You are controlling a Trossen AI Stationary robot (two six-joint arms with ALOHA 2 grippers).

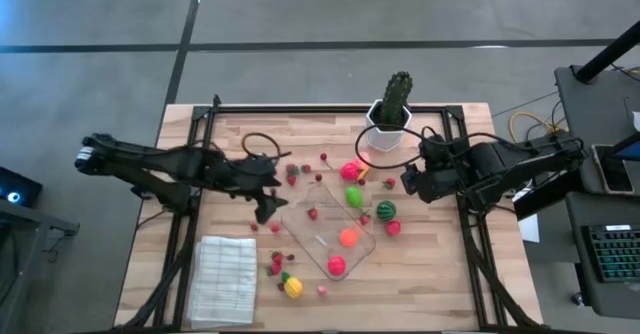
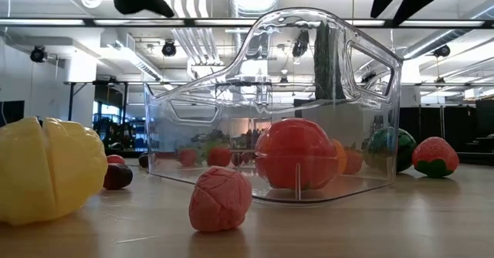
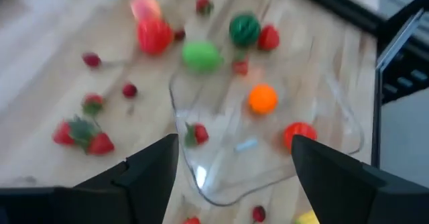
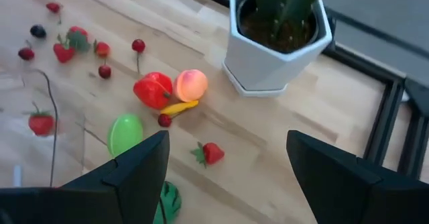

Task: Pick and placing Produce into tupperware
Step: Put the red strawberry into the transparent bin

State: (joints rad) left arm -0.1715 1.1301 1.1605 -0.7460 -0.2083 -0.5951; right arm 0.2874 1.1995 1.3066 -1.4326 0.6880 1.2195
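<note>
Starting at the left side of the table, there's a white ribbed cloth (image 1: 223,279) folded flat near the front edge, and the left gripper (image 1: 268,207) hangs just past it, over the wood beside the tupperware's (image 1: 300,232) left corner, its fingers (image 3: 144,177) spread apart with nothing between them. From its wrist camera the clear container sits right ahead, framed between the two dark fingers, with an orange ball (image 3: 263,98), a red tomato-looking piece (image 3: 299,134) and a small strawberry (image 3: 196,134) lying inside it. The tub is deep see-through plastic with rounded corners, set at an angle in the middle of the table (the low camera looks straight through its wall at the red piece). Loose produce is scattered around it: a yellow segmented piece (image 1: 292,287) and a knobbly pink one (image 2: 220,200) toward the front, little red berries (image 1: 275,266) by the cloth and more near the back, a smooth green lime-ish piece (image 1: 353,195) at the tub's far rim, then a striped green melon ball (image 1: 386,210) and a strawberry (image 1: 394,228) just off its right side. Further right, the right gripper (image 1: 412,181) sits near the back-right, released and empty too, next to the dark green cactus (image 1: 397,98) in its angular white pot (image 4: 275,63), well apart from the tupperware's middle.
</note>
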